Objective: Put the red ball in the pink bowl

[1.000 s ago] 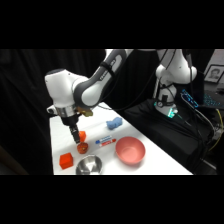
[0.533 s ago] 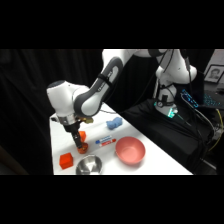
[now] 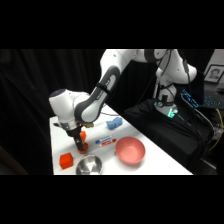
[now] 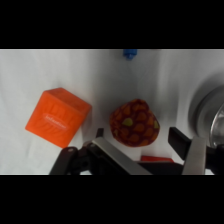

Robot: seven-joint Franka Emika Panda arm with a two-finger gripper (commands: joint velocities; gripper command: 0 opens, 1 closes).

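The gripper point(image 4: 145, 145) is hanging low over the worktop point(image 3: 155, 162), and its fingers point(image 4: 192, 152) are standing apart on both sides of the ball point(image 4: 134, 123). The ball is lying on the worktop beside an orange cube point(image 4: 57, 116). The pink bowl point(image 3: 130, 149) is sitting apart, next to the metal bowl point(image 3: 89, 164).

Black curtain point(image 3: 30, 100) behind white table point(image 3: 150, 162)
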